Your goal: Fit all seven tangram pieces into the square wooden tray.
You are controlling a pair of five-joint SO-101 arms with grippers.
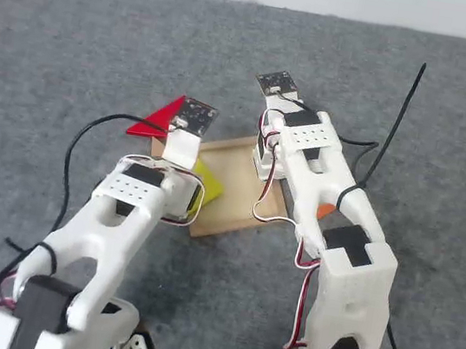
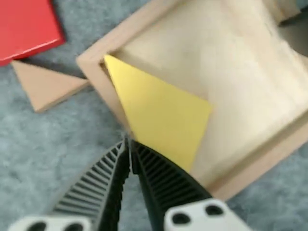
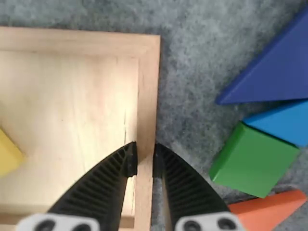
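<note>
Left gripper [image 2: 129,144], jaws nearly closed and empty, meets the yellow piece [image 2: 159,113] propped on a wall of the tray [image 2: 255,161]; best nudge it gently flat while the right gripper [image 3: 144,156] pinches another wall.

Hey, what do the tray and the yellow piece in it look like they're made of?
The tray: light wood, apparently unvarnished, going by visible grain lines. The yellow piece: smooth, opaque matte colour with no grain showing; painted wood or plastic, cannot tell which.
</note>
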